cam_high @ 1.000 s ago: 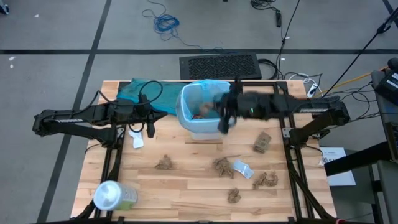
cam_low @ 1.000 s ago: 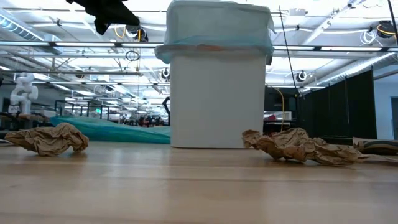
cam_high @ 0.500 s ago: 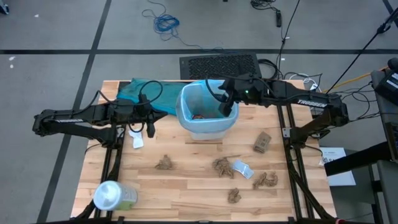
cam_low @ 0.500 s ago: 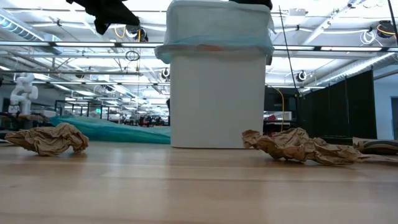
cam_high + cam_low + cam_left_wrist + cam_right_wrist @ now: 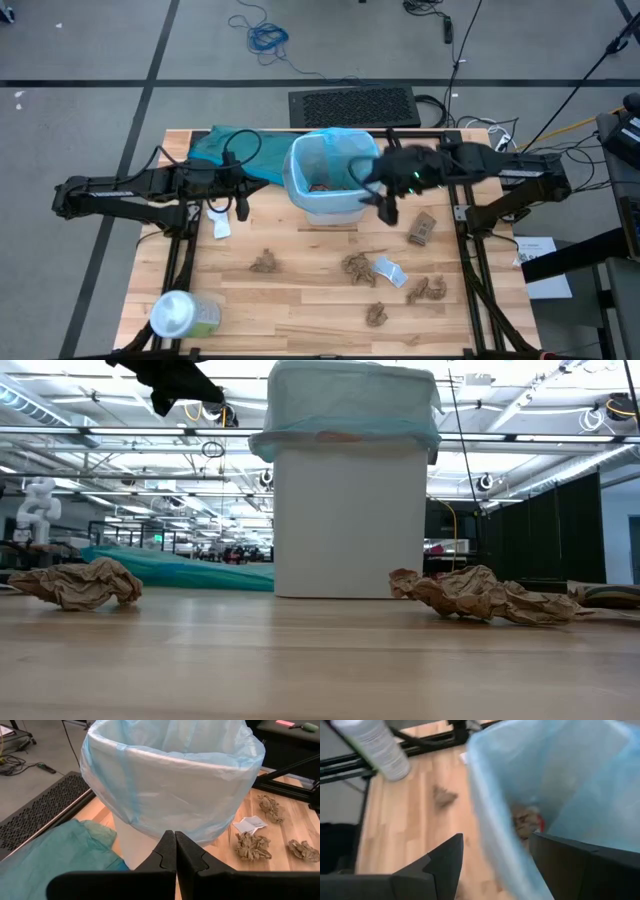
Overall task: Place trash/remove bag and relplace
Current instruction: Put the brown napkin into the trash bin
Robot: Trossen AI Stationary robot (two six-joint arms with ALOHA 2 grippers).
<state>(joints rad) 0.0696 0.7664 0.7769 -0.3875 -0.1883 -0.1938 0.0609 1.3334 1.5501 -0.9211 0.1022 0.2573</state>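
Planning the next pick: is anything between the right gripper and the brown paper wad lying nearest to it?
Nothing visible. The right gripper, open, hangs beside the bin; only bare table lies between it and the brown paper wad.

Table (image 5: 300, 290): pale planked wood, smooth, faint sheen. Bag (image 5: 170, 795): thin translucent light-blue plastic, soft gloss, wrinkled. Bin (image 5: 348, 525): white plastic, matt, smooth. Paper wads (image 5: 480, 595) beside the bin: brown paper, crumpled, rough, matt. Teal bag (image 5: 45, 855): thin plastic, creased. Left gripper (image 5: 175, 852): dark matt plastic.
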